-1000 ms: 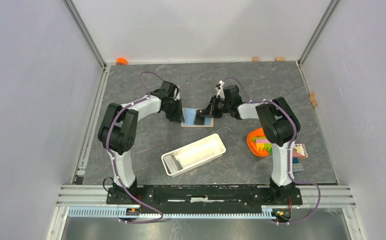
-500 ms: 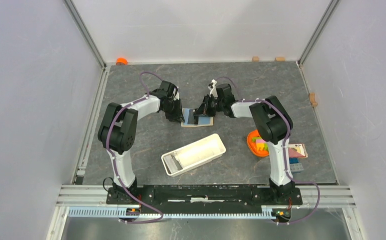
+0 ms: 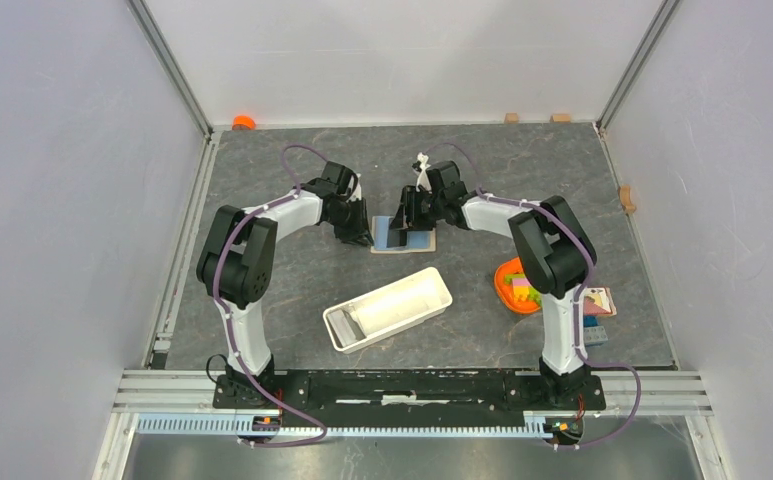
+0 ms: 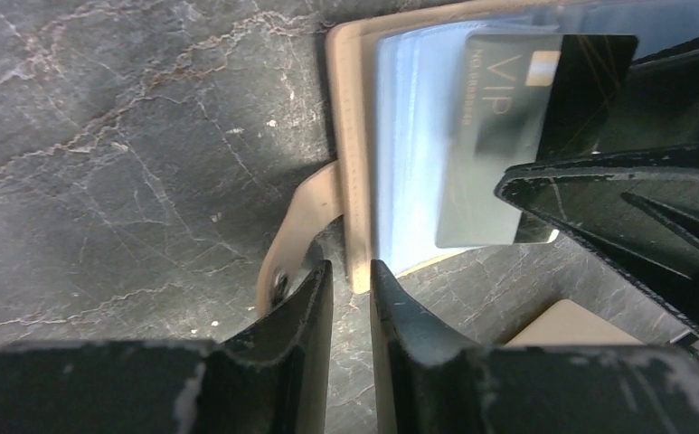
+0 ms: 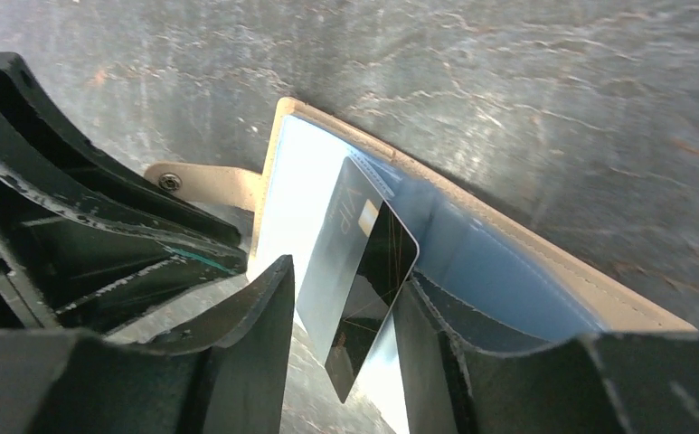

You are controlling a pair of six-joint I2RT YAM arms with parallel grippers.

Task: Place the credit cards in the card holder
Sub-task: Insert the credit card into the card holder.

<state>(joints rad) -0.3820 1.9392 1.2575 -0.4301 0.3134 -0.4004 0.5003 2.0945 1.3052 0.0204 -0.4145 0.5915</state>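
Note:
The card holder [image 3: 414,240] is a beige folder with blue sleeves, lying open on the table between both arms. A black VIP credit card [image 4: 508,136] stands tilted, partly inside a sleeve [image 5: 368,271]. My right gripper [image 5: 345,280] is open around the card's free end; one finger is next to the card's edge and the other is clear of it. My left gripper [image 4: 350,285] is closed narrowly on the holder's beige edge [image 4: 356,181], beside its snap tab [image 4: 291,244]. In the top view the left gripper [image 3: 364,238] and right gripper [image 3: 407,222] flank the holder.
A long white tray [image 3: 448,297] lies nearer the arm bases. To the right of it is an orange bowl [image 3: 507,290] of coloured blocks, with small flat items [image 3: 597,300] past it. The two sets of fingers are close together over the holder.
My right gripper has gone from shut to open, letting go of the card, and that gripper has turned a little, almost in place. The left arm has stayed put.

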